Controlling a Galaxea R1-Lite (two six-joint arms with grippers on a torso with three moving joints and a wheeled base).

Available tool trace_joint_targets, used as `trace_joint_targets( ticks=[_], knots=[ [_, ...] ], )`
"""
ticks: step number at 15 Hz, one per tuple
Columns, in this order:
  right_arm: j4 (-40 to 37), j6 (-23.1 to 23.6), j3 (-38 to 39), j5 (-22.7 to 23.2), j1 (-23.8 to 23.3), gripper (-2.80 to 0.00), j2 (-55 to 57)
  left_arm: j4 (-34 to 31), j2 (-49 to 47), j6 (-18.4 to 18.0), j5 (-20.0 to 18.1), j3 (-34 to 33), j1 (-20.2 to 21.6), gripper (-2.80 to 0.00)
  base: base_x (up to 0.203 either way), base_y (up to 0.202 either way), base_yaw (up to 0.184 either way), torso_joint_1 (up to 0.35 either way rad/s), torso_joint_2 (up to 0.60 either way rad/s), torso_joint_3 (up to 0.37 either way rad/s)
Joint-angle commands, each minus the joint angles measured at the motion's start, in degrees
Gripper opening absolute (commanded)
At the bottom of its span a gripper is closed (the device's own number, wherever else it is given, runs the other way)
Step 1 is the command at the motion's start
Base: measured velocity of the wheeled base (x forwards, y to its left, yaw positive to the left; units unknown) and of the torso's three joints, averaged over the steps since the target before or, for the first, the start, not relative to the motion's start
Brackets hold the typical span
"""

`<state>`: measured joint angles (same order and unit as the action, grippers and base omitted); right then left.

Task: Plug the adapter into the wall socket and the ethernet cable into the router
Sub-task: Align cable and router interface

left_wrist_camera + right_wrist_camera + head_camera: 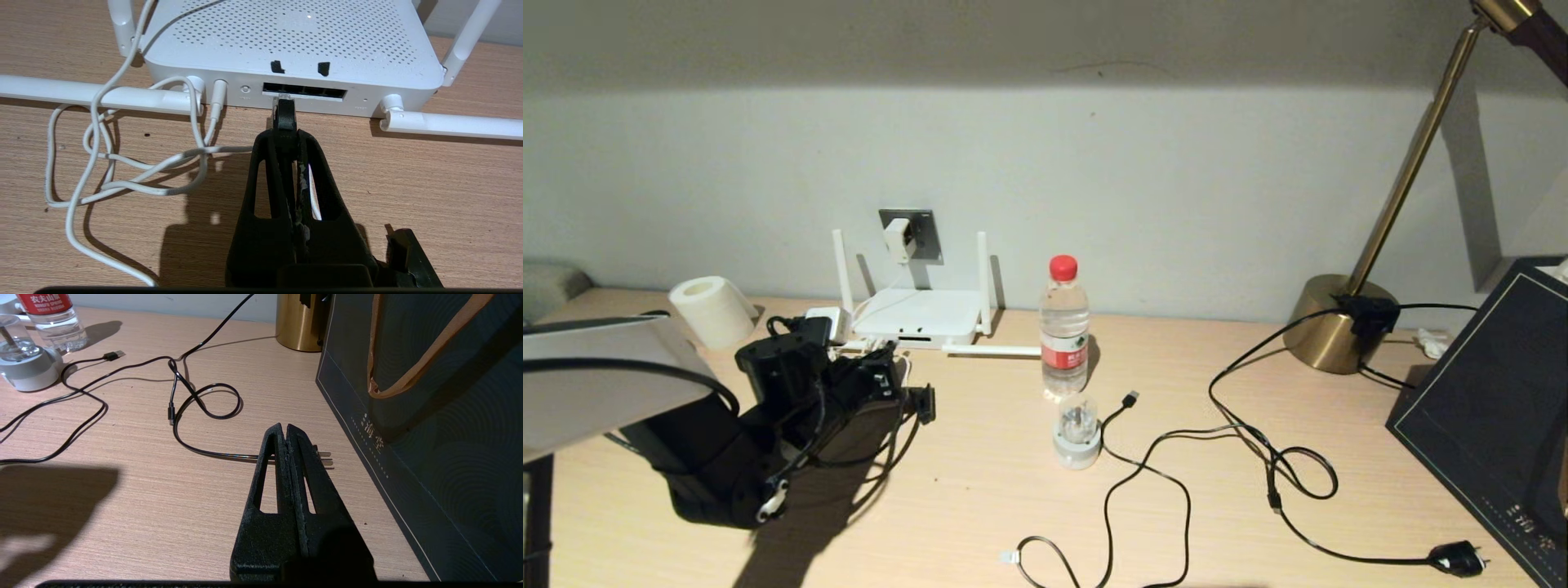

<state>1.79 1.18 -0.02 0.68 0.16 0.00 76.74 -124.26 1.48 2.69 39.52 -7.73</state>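
The white router [919, 314] [294, 41] lies against the back wall with its antennas spread out. Above it, the white adapter [897, 237] sits in the grey wall socket [923, 233], and its white cord [122, 163] loops over the desk. My left gripper [882, 371] [284, 134] is shut on the white ethernet cable [284, 116]. The cable's clear plug tip [282, 98] is at the mouth of the end port in the router's dark port row. My right gripper [286, 428] is shut and empty, low over the desk at the right, above a black mains plug [325, 457].
A water bottle [1063, 327] and a round white-and-clear gadget [1076, 433] stand right of the router. A USB-tipped cable [1130, 398] and a looping black mains cord [1282, 474] cross the desk. A brass lamp base [1331, 322], a dark paper bag [1494, 392] and a paper roll [712, 310] line the edges.
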Motion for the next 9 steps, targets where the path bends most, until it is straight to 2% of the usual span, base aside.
trace_joint_targets(
  ticks=[1,9],
  knots=[
    [0.1,0.0,0.6,0.0,0.0,-2.80,0.0,0.4,0.2,0.1,0.0,0.0,0.3,-2.80,0.000,0.000,0.000,0.000,0.00,0.000],
    [0.1,0.0,0.6,0.0,0.0,-2.80,0.0,0.4,-0.2,0.1,-0.4,0.7,0.3,-2.80,0.000,0.000,0.000,0.000,0.00,0.000]
  ],
)
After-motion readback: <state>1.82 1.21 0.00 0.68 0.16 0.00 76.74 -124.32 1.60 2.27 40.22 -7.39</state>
